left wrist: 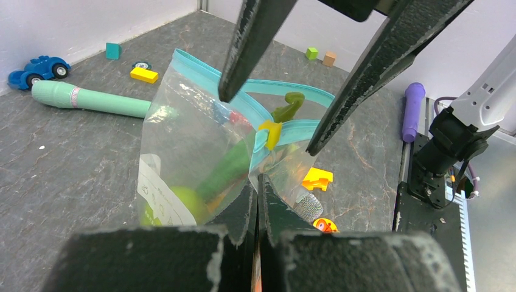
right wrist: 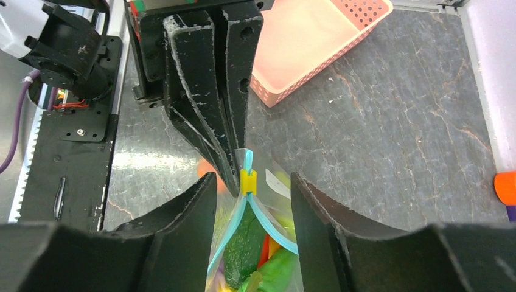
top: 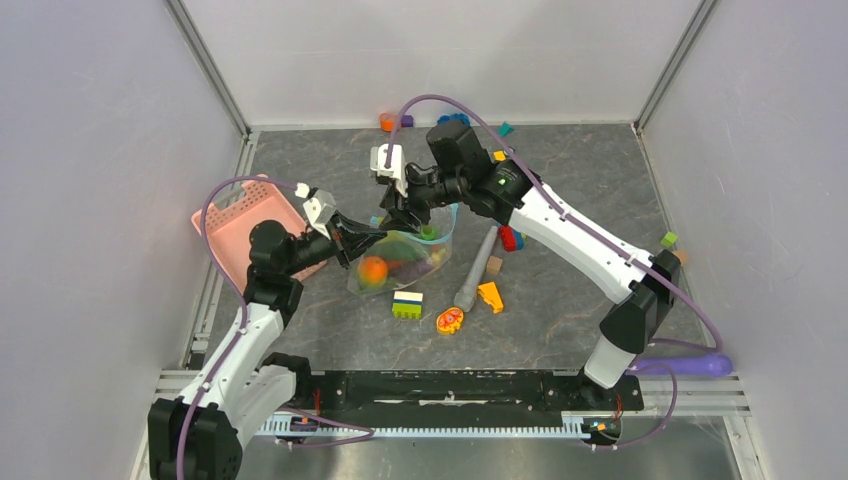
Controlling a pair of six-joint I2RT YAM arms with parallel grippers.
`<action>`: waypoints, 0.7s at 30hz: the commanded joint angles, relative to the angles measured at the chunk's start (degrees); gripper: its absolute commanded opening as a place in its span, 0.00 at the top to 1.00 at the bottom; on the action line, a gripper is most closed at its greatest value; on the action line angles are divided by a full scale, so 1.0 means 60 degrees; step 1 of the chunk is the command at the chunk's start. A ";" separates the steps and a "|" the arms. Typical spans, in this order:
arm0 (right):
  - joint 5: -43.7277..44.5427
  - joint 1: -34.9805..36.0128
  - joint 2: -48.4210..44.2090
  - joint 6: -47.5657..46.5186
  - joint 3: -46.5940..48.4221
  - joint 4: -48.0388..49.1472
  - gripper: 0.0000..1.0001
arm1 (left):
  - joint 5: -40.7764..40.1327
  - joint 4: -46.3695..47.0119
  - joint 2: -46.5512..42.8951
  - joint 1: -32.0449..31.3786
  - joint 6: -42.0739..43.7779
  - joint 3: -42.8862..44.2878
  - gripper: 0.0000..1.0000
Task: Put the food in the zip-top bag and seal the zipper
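teal zipper (left wrist: 201, 68) of the zip-top bag (left wrist: 182, 140) was clamped in the left end effector (left wrist: 257, 201); the right end effector (right wrist: 252, 185) was released, straddling the yellow slider (left wrist: 269, 132).

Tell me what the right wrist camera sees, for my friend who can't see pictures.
The open right gripper straddles the small yellow slider on the teal zipper of a clear plastic zip-top bag holding green toy food. Opposite, the shut left gripper pinches the bag's edge; a pink slotted plastic basket sits behind.
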 commanded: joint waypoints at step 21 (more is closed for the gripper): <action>0.0195 0.0056 0.0333 -0.0077 0.0881 -0.1042 1.00 | -0.0838 -0.0674 -0.0452 -0.0018 0.0601 -0.0054 0.98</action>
